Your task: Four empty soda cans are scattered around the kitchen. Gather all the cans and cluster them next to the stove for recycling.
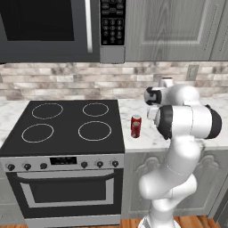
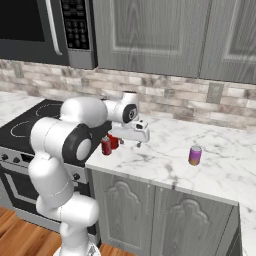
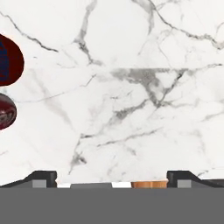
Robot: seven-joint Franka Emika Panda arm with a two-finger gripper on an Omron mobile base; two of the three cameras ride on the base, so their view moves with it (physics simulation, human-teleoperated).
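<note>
I have the gripper (image 2: 139, 143) spread wide and empty above the counter (image 2: 165, 150), just right of the stove (image 1: 67, 129). Two cans (image 2: 106, 145) stand together on the counter beside the stove's right edge. A purple can (image 2: 195, 155) stands well off to the right.
</note>
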